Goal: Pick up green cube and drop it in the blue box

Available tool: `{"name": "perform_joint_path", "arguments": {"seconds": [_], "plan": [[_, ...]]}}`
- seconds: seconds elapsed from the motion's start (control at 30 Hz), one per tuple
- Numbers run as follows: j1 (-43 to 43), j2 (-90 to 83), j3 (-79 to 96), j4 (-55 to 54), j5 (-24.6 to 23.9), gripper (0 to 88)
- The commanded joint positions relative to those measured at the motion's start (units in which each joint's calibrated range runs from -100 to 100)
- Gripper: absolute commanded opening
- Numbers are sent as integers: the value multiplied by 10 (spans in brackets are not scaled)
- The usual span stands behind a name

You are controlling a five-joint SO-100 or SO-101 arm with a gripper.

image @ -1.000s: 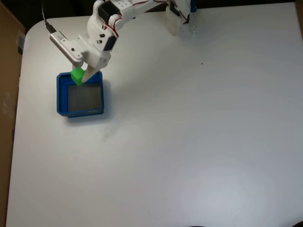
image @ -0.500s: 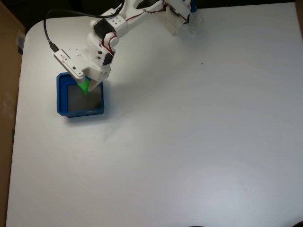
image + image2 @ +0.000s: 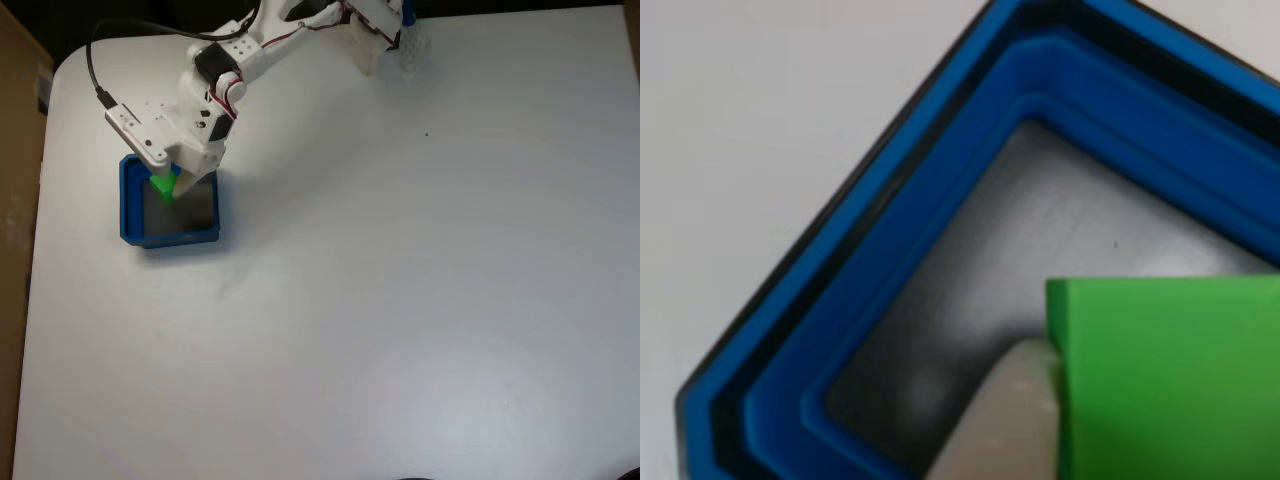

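Note:
In the fixed view the blue box [image 3: 129,205] sits at the table's left side. My white gripper [image 3: 170,190] hangs just over the box's grey floor, shut on the small green cube [image 3: 162,186]. The close other view looks down past the green cube [image 3: 1170,380], which fills the lower right. A pale fingertip [image 3: 995,425] presses against the cube's left face. Beneath them lie the thick stepped walls of the blue box [image 3: 940,200] and its clipped corner. The second finger is out of that view.
The white table [image 3: 400,300] stretches open to the right and front of the box. The arm's base [image 3: 385,35] stands at the top edge. A black cable [image 3: 95,65] loops above the box. Brown cardboard [image 3: 15,200] borders the table's left.
The gripper has come down from above the box's back rim into the box and shifted slightly toward its front, still gripping the cube.

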Motion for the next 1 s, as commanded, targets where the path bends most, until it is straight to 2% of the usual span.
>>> {"name": "perform_joint_path", "arguments": {"seconds": [0.0, 0.6, 0.97], "plan": [[10, 1, -18, -15, 0, 6], [11, 1, -18, -15, -2, 14], [11, 1, -17, -14, -2, 171]]}}
